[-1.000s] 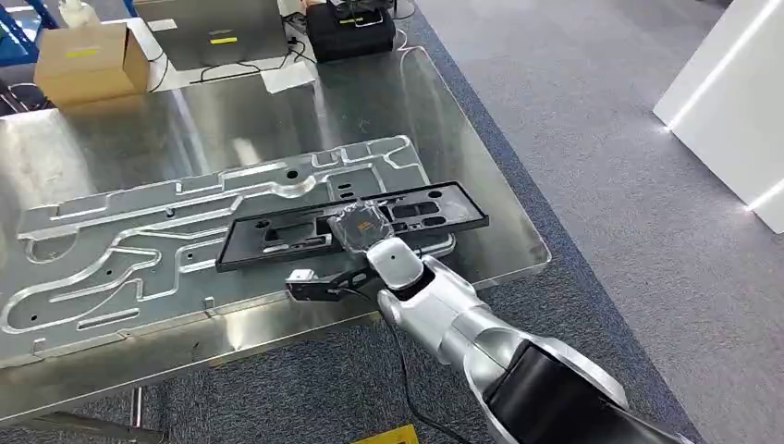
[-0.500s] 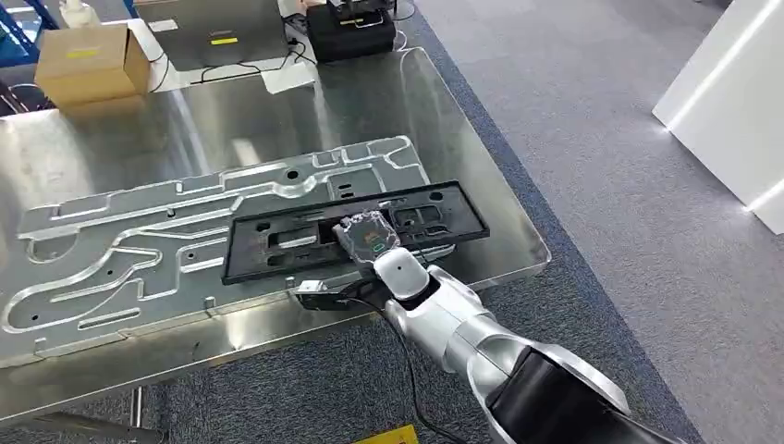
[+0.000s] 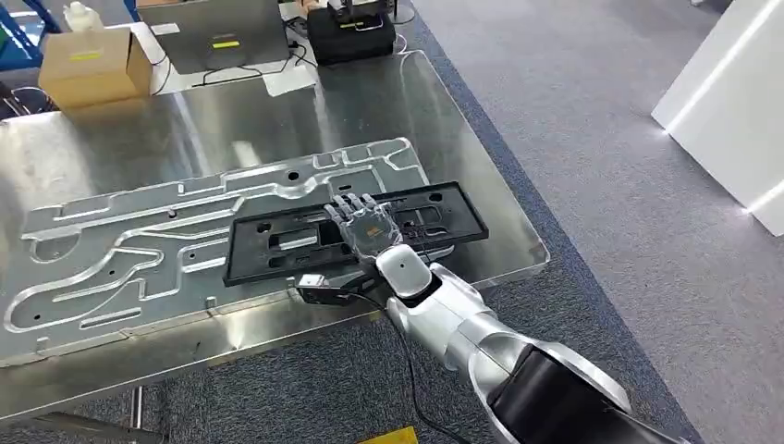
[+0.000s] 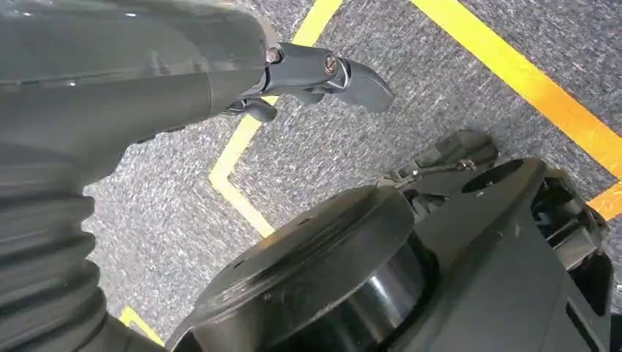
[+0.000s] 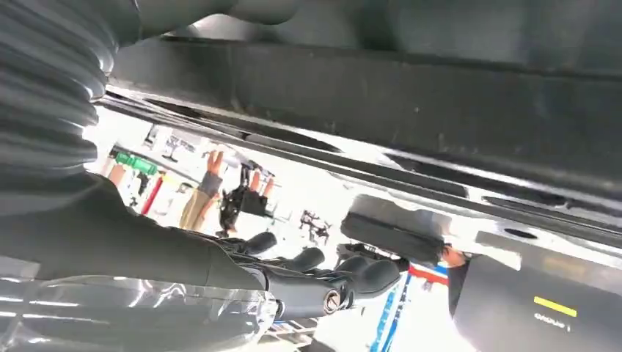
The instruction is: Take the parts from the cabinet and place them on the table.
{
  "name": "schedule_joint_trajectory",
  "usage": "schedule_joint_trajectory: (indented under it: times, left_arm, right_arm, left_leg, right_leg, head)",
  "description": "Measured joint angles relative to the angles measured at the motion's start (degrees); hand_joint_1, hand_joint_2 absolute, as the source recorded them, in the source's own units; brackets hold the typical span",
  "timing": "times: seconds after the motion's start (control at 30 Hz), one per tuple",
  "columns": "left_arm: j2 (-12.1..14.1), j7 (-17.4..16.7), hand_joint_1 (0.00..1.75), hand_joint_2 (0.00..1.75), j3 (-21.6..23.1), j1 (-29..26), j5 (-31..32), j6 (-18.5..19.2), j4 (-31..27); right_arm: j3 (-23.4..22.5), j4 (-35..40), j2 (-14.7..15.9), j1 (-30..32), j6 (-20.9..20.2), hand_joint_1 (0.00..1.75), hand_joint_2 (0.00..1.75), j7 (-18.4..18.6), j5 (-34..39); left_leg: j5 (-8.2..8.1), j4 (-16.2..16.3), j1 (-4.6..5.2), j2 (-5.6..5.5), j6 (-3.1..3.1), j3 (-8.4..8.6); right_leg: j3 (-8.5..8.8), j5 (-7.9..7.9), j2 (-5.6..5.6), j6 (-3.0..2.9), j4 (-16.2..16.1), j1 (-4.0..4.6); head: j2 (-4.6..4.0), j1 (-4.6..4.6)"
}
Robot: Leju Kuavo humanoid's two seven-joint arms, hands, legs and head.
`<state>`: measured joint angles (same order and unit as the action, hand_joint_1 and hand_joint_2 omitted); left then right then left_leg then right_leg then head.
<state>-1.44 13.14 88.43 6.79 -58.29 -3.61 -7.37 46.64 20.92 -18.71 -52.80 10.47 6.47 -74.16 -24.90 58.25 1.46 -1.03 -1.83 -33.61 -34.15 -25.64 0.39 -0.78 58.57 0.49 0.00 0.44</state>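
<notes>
A long black frame part [image 3: 277, 242] lies flat on a large machined silver plate [image 3: 139, 240] on the steel table [image 3: 370, 102]. My right hand [image 3: 362, 225] is over the middle of that part, fingers spread and straight, gripping nothing. In the right wrist view the dark fingers [image 5: 330, 282] stretch out apart, close beside the black part [image 5: 403, 81]. My left hand [image 4: 323, 73] hangs over grey carpet with yellow lines and holds nothing, its fingers loosely apart.
A cardboard box [image 3: 88, 60], a grey case [image 3: 217, 32] and a black device [image 3: 351, 32] with cables stand at the table's far end. The black part ends close to the table's right edge. A white panel [image 3: 730, 102] stands on the carpet to the right.
My right hand's fingers, curled over the black part a second ago, have uncurled and spread. The part has settled flat on the silver plate.
</notes>
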Motion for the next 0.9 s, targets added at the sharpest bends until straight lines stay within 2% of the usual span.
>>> schedule_joint_trajectory:
  times: [0.5,0.9]
  left_arm:
    - [-0.07,1.29,0.00,1.75,0.02,-0.01,-0.15,0.44,0.00]
    - [-0.09,2.34,0.00,1.75,0.02,-0.11,-1.18,0.33,-0.02]
  right_arm:
    - [-0.79,0.00,1.33,0.05,1.22,0.00,1.75,-0.50,-0.26]
    - [-3.67,0.02,3.12,-0.01,2.43,0.00,1.75,-0.41,-0.57]
  left_leg:
    - [0.01,0.00,0.06,0.00,-0.01,0.21]
    - [0.01,0.00,0.09,-0.03,-0.02,0.21]
  right_leg:
    - [0.21,0.01,-0.01,0.01,0.00,-0.06]
    - [0.23,0.02,-0.03,0.03,-0.01,-0.08]
  head:
    - [0.00,0.00]
    - [0.00,0.00]
